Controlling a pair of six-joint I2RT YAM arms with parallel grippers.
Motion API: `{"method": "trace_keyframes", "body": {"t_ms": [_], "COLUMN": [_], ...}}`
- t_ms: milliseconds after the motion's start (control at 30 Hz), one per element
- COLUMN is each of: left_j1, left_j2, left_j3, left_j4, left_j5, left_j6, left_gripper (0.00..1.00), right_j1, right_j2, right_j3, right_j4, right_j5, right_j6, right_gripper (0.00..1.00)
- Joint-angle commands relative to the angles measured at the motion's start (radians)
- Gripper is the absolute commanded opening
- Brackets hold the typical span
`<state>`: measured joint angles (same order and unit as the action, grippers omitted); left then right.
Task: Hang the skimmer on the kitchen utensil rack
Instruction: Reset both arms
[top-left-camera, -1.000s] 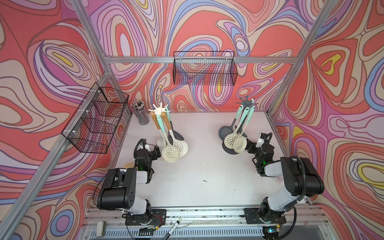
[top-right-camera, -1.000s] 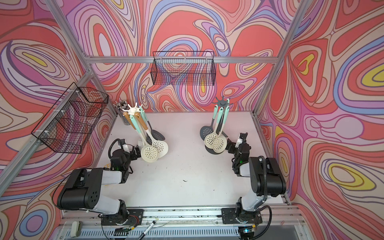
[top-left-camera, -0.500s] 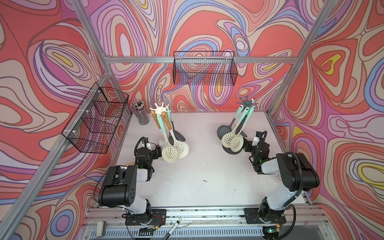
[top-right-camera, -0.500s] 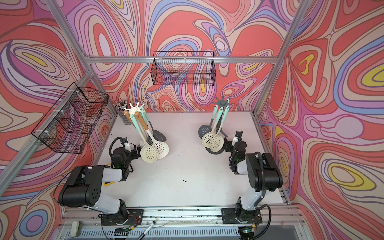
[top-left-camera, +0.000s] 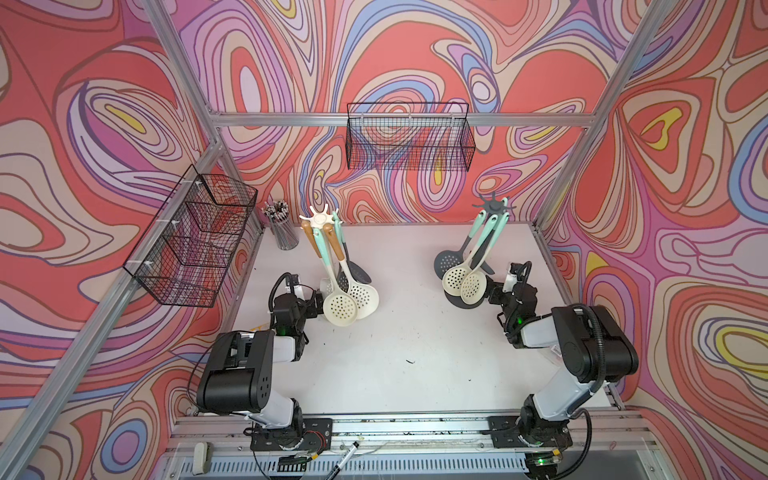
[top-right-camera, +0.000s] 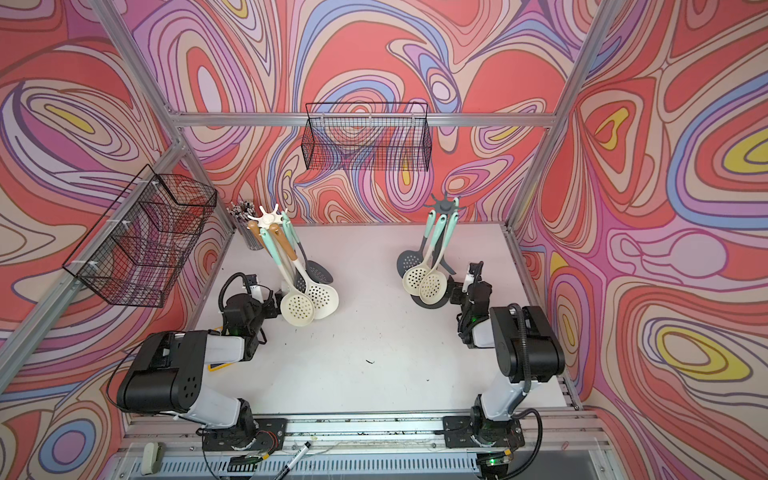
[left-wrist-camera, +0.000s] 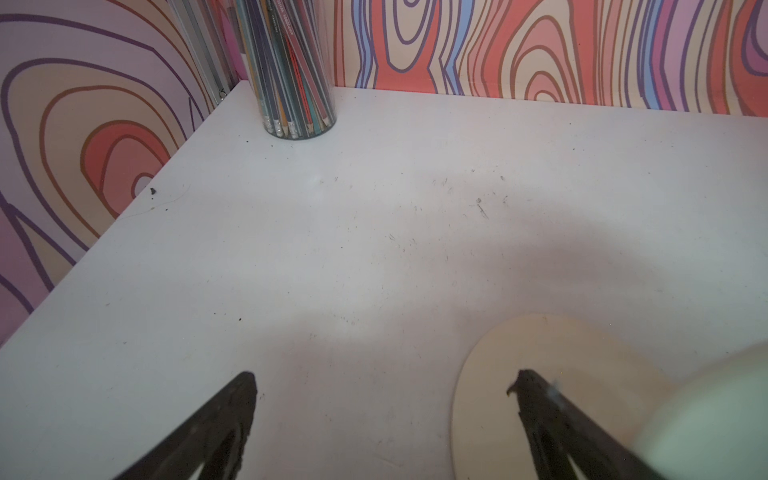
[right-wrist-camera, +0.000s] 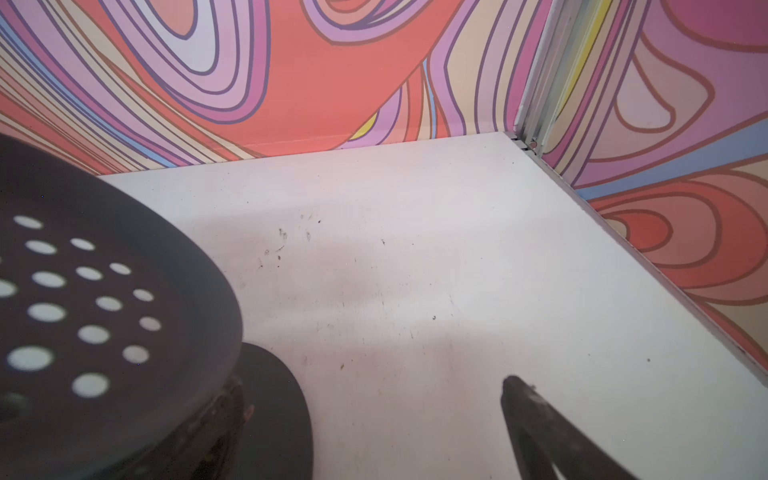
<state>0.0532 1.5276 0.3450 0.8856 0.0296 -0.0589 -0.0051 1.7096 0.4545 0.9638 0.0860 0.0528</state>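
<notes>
Skimmer (top-left-camera: 473, 286) up on the dark rack (top-left-camera: 493, 205), left gripper (left-wrist-camera: 382, 380) and right gripper (right-wrist-camera: 374, 384) jaws both wide apart, totally empty

Top views: high over the front edge, facing down and rearward; both share the whole white table (top-left-camera: 395, 365). Left wrist: low, close, facing the pencil jar (left-wrist-camera: 291, 83). Right wrist: low, facing a rear corner; dark skimmer (right-wrist-camera: 83, 291) near the lens.

Right wrist view: the dark skimmer (right-wrist-camera: 91, 299) is blurred and cut off at the edge; left wrist view: the pencil jar (left-wrist-camera: 291, 62) loses its top
</notes>
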Motion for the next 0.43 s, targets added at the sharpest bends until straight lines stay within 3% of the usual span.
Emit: {"method": "trace_keyframes", "body": {"t_ms": [0, 400], "left_j1": [-0.010, -0.010], "left_j2": [0.010, 0.009], "left_j3": [0.020, 0.020], "left_j4": [0.018, 0.018], "left_j5": [0.042, 0.041], "left_j6": [0.009, 0.010], "left_gripper": [1.00, 1.00], "right_j1": [0.005, 0.005], "right_j2": [0.010, 0.010], "right_j3": [0.013, 0.015], "right_j4": [-0.006, -0.009], "right_j5": [0.009, 0.008], "right_j6": [-0.015, -0.015], "right_gripper": [0.99, 0.99]}}
